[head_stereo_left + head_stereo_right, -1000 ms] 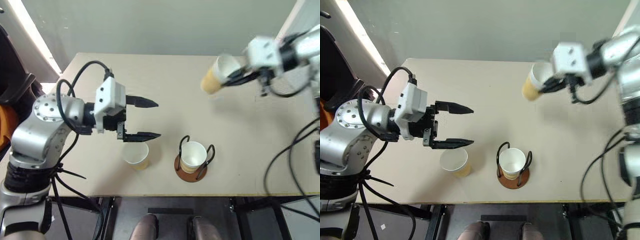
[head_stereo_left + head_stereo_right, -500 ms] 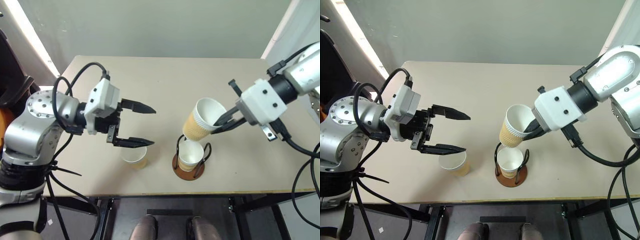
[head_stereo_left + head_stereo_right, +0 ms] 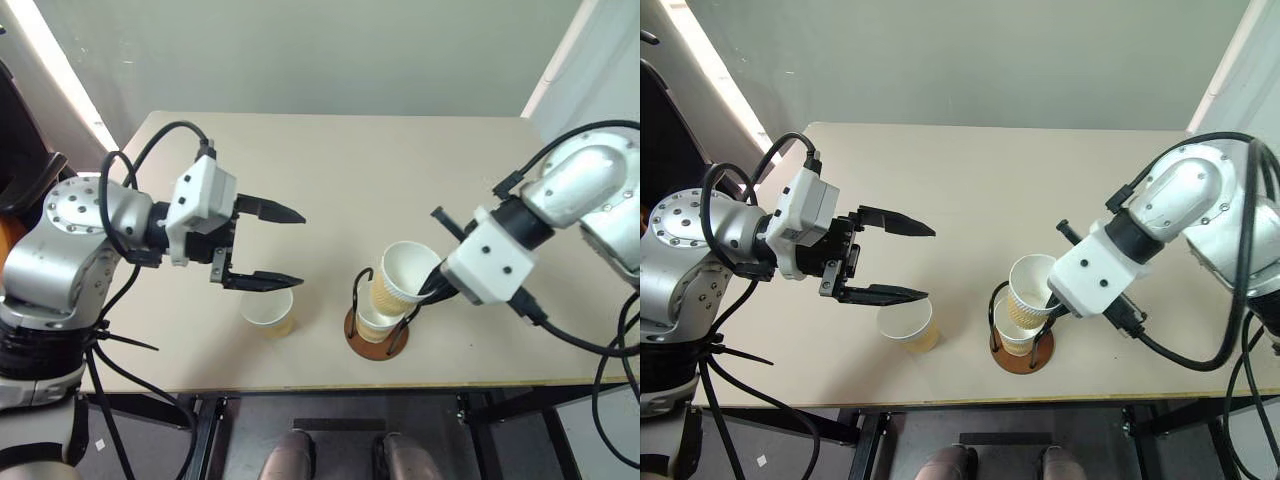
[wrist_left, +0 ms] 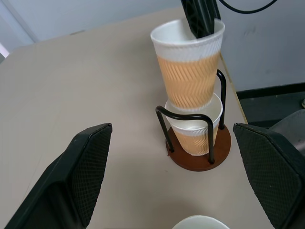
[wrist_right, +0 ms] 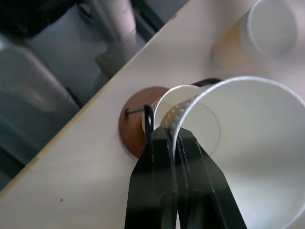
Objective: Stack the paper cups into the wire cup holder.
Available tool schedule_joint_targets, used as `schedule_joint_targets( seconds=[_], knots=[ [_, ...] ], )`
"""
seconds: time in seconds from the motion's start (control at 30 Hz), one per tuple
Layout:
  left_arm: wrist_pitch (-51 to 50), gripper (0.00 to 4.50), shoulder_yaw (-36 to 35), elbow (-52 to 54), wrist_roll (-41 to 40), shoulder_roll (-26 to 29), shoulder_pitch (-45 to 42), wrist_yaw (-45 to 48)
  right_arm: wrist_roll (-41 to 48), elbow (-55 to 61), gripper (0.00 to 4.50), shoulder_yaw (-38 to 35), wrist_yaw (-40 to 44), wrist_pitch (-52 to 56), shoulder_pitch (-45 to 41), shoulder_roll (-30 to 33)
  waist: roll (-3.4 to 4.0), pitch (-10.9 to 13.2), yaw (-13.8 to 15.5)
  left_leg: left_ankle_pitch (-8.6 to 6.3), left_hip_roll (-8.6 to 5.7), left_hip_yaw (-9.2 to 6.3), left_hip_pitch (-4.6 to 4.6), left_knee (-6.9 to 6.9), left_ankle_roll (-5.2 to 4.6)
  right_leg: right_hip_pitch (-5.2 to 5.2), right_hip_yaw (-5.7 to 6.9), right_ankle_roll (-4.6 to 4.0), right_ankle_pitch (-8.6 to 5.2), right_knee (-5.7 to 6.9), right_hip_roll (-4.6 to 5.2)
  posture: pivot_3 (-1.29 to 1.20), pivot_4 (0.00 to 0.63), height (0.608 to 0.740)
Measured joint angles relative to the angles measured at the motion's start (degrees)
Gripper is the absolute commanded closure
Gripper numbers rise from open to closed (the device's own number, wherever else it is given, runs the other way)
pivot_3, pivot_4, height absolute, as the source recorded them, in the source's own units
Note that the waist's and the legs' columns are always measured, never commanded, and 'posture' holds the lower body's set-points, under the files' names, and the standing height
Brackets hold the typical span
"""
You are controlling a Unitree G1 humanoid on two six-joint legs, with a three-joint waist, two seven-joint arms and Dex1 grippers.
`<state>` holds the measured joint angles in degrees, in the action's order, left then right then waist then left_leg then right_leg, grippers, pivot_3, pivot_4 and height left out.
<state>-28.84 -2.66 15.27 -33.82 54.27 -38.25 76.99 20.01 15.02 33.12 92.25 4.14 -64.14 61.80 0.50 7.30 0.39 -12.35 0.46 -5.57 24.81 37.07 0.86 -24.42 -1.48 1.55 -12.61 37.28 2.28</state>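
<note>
You see right gripper point(image 5: 174, 143) pinched on rim of tilted paper cup point(image 3: 405, 275), one finger inside wall, so base can drop into cup point(image 4: 195, 136) already seated in wire cup holder point(image 4: 200, 155). Carried cup only partly nested (leaning). Left gripper point(image 3: 270, 245) spread wide, holding nothing, above third cup point(image 3: 268, 310) on table point(image 3: 330, 150). Third cup's rim partly hidden under lower finger; holder's far loop hard to make out.

The paper cups point(image 4: 189, 62) were white at rim and inside, with tan-yellow walls in a zigzag pattern. The holder's base point(image 4: 222, 149) was reddish-brown, its wire loops point(image 4: 186, 117) black. The table point(image 3: 340, 170) was pale beige.
</note>
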Motion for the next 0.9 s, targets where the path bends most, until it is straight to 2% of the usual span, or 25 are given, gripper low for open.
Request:
schedule_joint_targets(
  seconds=[0.27,0.37,0.7,0.83,0.9],
  knots=[
    [0.01,0.13,0.04,0.17,0.37,0.00,0.95,-0.56,-2.35,-1.60,4.46,0.03,0.00,-1.63,-1.33,-4.57,0.00,0.00,-0.02,0.00,0.00,0.00,0.02,0.00,0.00,0.00,0.01,-0.01,0.00,-0.01,0.00,0.00,0.150,0.740],
    [0.06,0.13,0.15,0.21,0.70,0.00,1.13,-0.97,-3.06,-2.35,3.85,0.19,0.00,-2.27,-1.79,-4.71,-0.01,0.00,-0.02,0.00,0.00,0.00,0.02,0.01,0.00,0.00,0.00,-0.01,0.00,-0.01,0.00,0.00,0.150,0.740],
    [0.97,0.13,1.42,0.15,1.83,-0.48,0.93,-1.08,0.02,-3.63,0.33,4.08,0.00,-3.25,-4.49,-3.36,-0.01,-0.01,-0.02,0.00,0.00,0.00,0.02,0.00,0.00,-0.01,0.01,-0.06,-0.02,-0.01,0.00,0.00,0.150,0.740],
    [1.63,0.13,2.28,-0.55,2.84,-0.23,0.32,-0.56,0.65,-6.13,0.33,2.80,0.00,-1.29,-4.49,-4.52,-0.01,0.00,-0.02,0.01,0.00,0.00,0.02,-0.01,0.01,-0.02,0.00,-0.07,-0.02,-0.01,0.00,0.00,0.150,0.740],
    [3.33,0.13,3.90,-2.41,5.19,1.10,-0.48,0.71,1.79,-8.22,0.33,-0.97,-0.30,1.98,-4.38,-5.59,-0.01,0.00,0.00,0.01,0.00,0.00,0.03,-0.01,0.01,-0.04,0.00,-0.08,-0.01,-0.01,0.00,0.00,0.150,0.740]
  ],
)
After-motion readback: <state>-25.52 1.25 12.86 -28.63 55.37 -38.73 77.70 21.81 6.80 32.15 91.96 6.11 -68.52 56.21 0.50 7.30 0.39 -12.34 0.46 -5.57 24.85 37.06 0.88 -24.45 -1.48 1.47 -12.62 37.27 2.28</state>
